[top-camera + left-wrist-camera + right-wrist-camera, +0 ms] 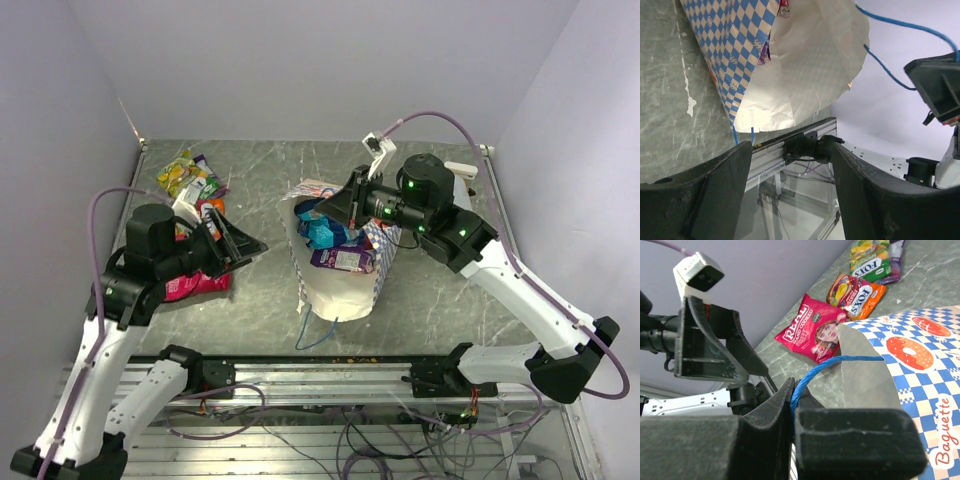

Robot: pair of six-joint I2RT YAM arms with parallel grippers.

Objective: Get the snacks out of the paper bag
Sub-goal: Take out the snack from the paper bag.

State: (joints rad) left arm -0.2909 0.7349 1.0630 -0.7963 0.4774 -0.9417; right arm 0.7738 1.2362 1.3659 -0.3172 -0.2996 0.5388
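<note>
Grey marbled worktop (pixel 440 290) carries the paper bag (pixel 340 288), its blue string handle (pixel 850 360) pinched in my right claw (pixel 792 407), my left claw (pixel 790 150) wide and empty beside it.

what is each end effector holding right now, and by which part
The right end effector is shut on the blue string handle of the paper bag. The left end effector is open, holding nothing.
</note>
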